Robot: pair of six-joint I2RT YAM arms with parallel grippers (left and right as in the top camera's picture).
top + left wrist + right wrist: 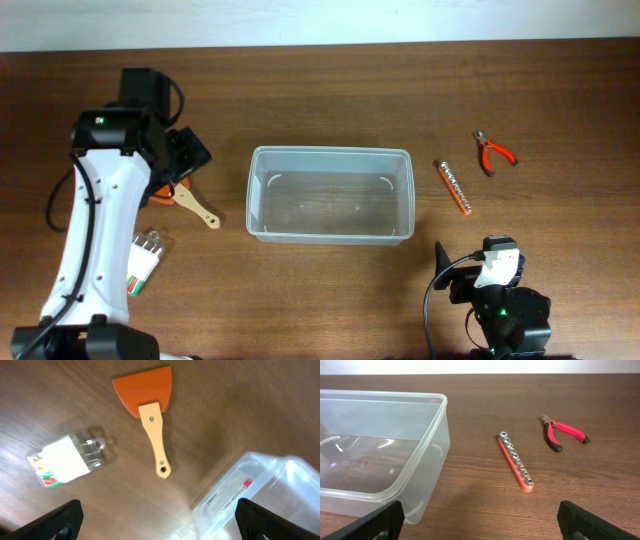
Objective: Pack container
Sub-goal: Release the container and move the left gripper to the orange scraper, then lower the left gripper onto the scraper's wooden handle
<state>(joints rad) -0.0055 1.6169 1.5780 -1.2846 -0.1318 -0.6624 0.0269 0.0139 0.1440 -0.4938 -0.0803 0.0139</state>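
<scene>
The container (330, 151) is a clear plastic bin in the middle of the table, with nothing in it; one corner shows in the left wrist view (260, 491) and its right wall in the right wrist view (436, 430). Left of it lies a scraper (195, 207) (152, 415) with an orange blade and a pale wooden handle. My left gripper (188, 158) (160, 522) hangs over the scraper, open and holding nothing. My right gripper (470, 268) (480, 522) stands open near the front edge, right of the container, also holding nothing.
A clear packet (147, 262) (67, 460) with coloured pieces lies at the front left. An orange socket rail (455, 187) (516, 461) and red-handled pliers (493, 152) (562, 432) lie right of the container.
</scene>
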